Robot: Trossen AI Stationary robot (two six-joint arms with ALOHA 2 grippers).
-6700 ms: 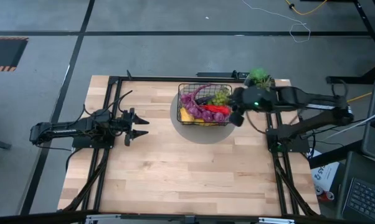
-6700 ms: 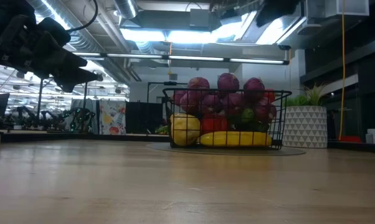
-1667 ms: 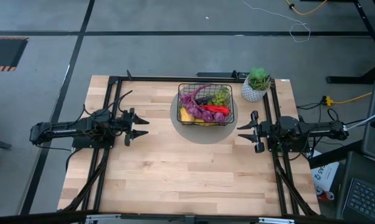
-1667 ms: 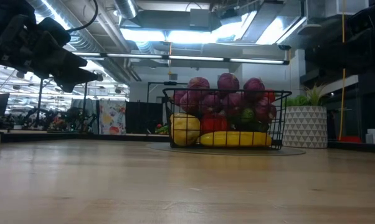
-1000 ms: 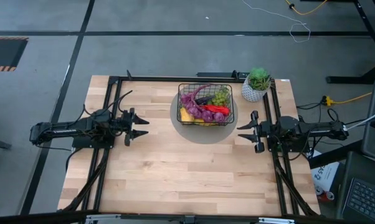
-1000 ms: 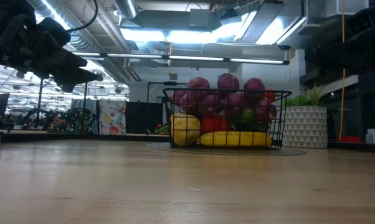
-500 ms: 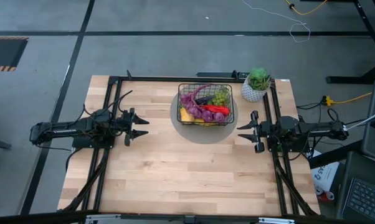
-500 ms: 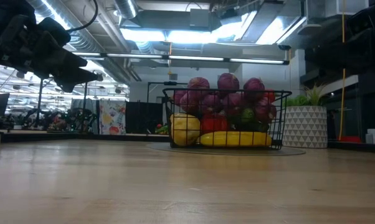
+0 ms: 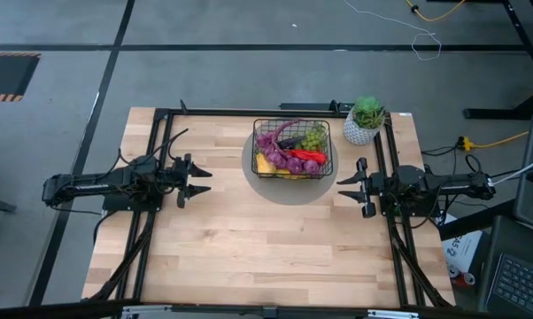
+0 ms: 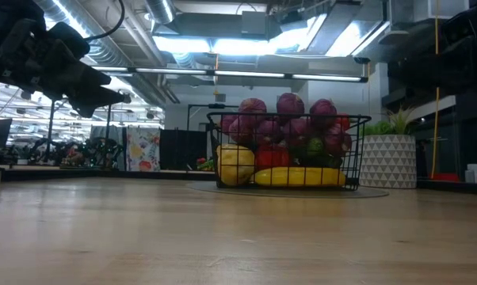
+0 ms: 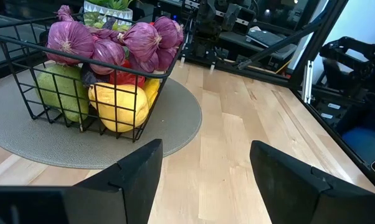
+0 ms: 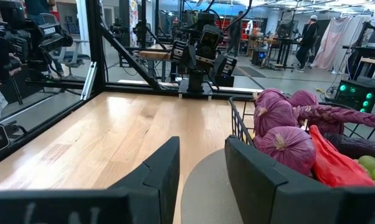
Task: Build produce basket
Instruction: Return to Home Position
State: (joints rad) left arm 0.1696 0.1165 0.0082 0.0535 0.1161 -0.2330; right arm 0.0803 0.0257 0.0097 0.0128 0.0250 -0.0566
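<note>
The black wire basket [image 9: 291, 149] stands on a grey round mat [image 9: 289, 190] at the table's far middle. It is filled with produce: purple bulbs [image 11: 72, 40], a yellow fruit [image 11: 119, 107], a green fruit [image 11: 58, 93], a red chili [image 12: 327, 165] and green grapes [image 9: 313, 139]. My left gripper [image 9: 196, 180] hovers level to the left of the basket, open, with nothing between its fingers [image 11: 203, 149]. My right gripper [image 9: 344, 188] hovers level to the basket's right. Its fingers stand a narrower gap apart [image 12: 202, 146], holding nothing.
A green plant in a white speckled pot [image 9: 364, 120] stands at the far right, close to the basket. A black frame [image 9: 160, 120] runs along the table's far, left and right sides. Bare wood [image 9: 266, 248] fills the near half of the table.
</note>
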